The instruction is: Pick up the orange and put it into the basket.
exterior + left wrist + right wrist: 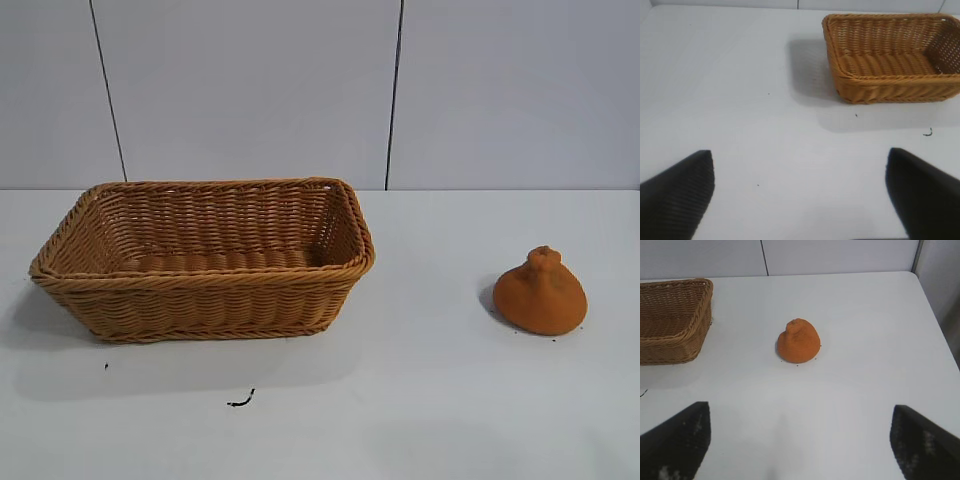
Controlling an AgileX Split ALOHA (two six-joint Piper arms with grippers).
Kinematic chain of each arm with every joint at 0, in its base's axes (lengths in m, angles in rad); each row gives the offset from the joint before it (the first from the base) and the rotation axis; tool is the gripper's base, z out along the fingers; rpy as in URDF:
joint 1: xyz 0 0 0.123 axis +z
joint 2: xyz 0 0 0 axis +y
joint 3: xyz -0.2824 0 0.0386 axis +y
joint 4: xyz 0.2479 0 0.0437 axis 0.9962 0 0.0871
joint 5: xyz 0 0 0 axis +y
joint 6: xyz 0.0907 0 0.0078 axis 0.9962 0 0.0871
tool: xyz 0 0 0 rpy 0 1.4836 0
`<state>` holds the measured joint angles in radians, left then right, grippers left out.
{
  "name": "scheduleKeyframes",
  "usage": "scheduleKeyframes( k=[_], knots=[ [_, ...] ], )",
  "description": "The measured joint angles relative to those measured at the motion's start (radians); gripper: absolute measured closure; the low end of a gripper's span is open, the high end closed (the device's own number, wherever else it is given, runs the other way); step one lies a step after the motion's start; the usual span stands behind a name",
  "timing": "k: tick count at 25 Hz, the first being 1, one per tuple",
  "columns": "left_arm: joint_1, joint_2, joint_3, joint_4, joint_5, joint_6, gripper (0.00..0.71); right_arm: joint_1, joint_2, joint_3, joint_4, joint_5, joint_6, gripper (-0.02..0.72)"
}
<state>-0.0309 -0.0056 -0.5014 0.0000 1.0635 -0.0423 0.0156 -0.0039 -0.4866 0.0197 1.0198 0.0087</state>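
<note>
The orange [540, 292], matte orange-brown with a knobby top, sits upright on the white table at the right. It also shows in the right wrist view [798, 341]. The tan wicker basket [205, 285] stands at the left and holds nothing; it shows in the left wrist view [890, 85] and partly in the right wrist view [670, 335]. My right gripper [800, 440] is open and empty, some way short of the orange. My left gripper [800, 195] is open and empty over bare table, apart from the basket. Neither gripper shows in the exterior view.
A small dark scrap [241, 400] lies on the table in front of the basket. The table's right edge [932, 310] runs well to the orange's right. A panelled wall stands behind the table.
</note>
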Motion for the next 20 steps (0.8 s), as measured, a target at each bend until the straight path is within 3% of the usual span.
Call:
scheduleKeyframes(
  k=[10,20],
  knots=[
    [0.0,0.0,0.0,0.0,0.0,0.0,0.044,0.0,0.058,-0.028,-0.02,-0.002,0.0,0.031],
    [0.0,0.0,0.0,0.0,0.0,0.0,0.044,0.0,0.6,-0.235,-0.014,-0.003,0.0,0.031]
  ],
)
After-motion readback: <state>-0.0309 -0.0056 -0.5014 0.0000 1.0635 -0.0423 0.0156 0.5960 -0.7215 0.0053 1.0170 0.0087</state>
